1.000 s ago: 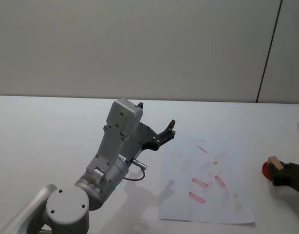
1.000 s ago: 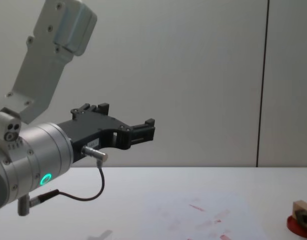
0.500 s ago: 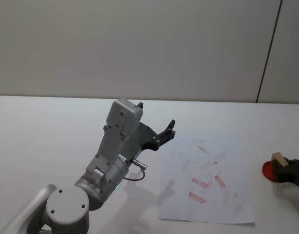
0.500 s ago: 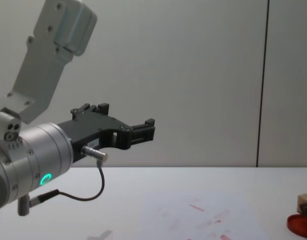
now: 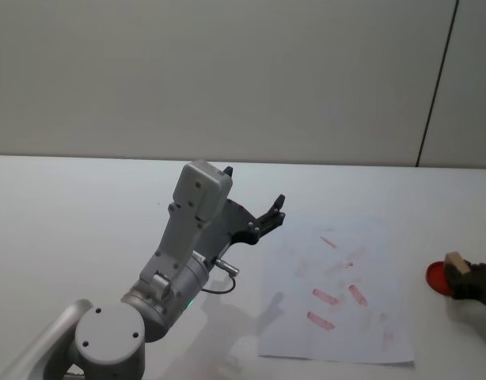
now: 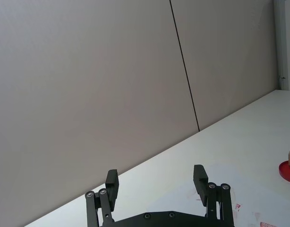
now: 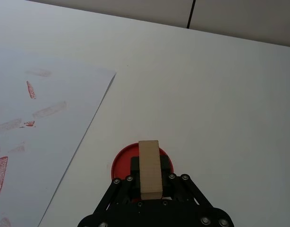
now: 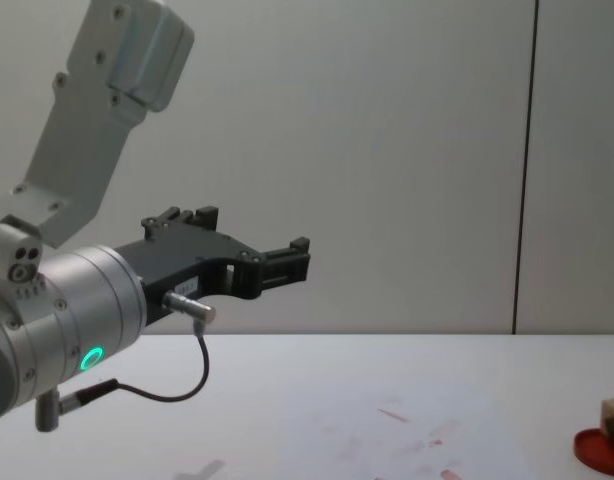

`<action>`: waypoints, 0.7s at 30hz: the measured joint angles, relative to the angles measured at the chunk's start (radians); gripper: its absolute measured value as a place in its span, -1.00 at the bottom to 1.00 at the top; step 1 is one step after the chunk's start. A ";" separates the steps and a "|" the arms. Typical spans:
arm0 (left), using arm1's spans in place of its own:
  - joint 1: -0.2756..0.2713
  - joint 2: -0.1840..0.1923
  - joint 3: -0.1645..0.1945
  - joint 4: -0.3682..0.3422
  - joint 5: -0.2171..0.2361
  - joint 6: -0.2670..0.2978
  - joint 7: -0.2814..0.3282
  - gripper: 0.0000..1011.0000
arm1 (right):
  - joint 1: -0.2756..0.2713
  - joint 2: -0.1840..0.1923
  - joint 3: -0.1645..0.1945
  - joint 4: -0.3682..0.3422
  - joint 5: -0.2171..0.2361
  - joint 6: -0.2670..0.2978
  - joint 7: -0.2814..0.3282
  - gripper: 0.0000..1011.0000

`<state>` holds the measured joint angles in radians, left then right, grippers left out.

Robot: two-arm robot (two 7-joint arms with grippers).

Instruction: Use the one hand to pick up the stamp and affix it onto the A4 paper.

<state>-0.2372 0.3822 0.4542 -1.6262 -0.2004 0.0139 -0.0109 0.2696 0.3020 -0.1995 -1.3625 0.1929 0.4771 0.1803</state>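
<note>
Grey wall panels (image 5: 227, 71) are seen behind a white table (image 5: 85, 206). Near the table's right side, the right gripper (image 7: 149, 176) is clamped on the stamp (image 7: 149, 165). The light wooden block is pinched between two black fingers and held over the red ink pad (image 7: 120, 163); whether block and pad touch cannot be told. The A4 paper (image 7: 41, 137), marked with red prints, is laid flat just left of the pad, apart from it. The left gripper (image 6: 156, 182) is held raised above the table left of the paper, its fingers spread wide with nothing between them.
</note>
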 joint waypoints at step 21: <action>0.000 0.000 0.000 0.000 0.000 0.000 0.000 0.98 | 0.010 -0.007 0.000 0.037 0.002 -0.005 0.000 -0.57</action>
<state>-0.2372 0.3821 0.4542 -1.6262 -0.2004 0.0138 -0.0109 0.2795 0.2947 -0.1993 -1.3250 0.1953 0.4717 0.1804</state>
